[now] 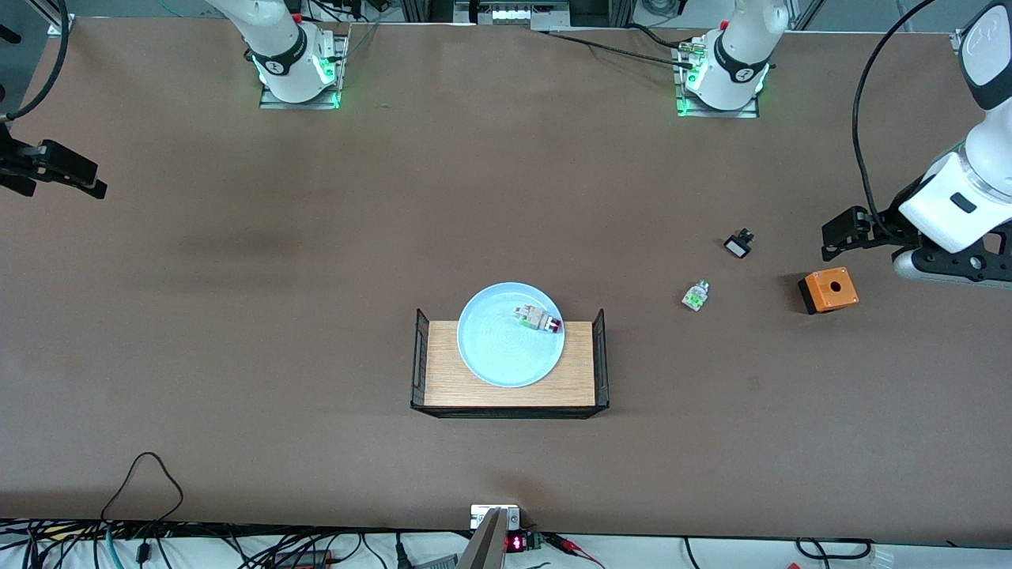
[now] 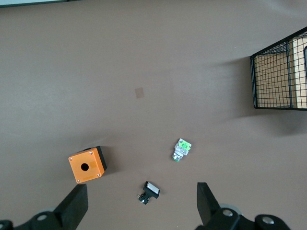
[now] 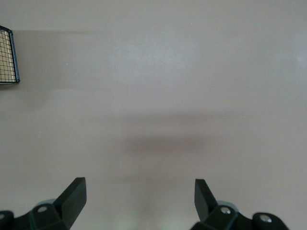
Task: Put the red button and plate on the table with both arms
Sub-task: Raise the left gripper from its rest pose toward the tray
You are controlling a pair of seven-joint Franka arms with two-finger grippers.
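The pale blue plate (image 1: 498, 356) rests on a small wooden rack (image 1: 443, 383) in the middle of the brown table (image 1: 237, 316). On the plate lies the red button (image 1: 540, 319), a tiny grey-green part with a red tip. My left gripper (image 1: 840, 235) (image 2: 141, 188) hangs open and empty over the table at the left arm's end, above a small black part (image 2: 149, 190) and beside an orange box. My right gripper (image 1: 87, 180) (image 3: 139, 184) is open and empty over bare table at the right arm's end. Neither gripper is close to the plate.
An orange box with a hole (image 1: 828, 290) (image 2: 86, 165), a white-green piece (image 1: 696, 295) (image 2: 181, 149) and the small black part (image 1: 738, 243) lie between the rack and the left gripper. The rack's black wire sides (image 2: 273, 76) (image 3: 8, 55) stand up at both ends.
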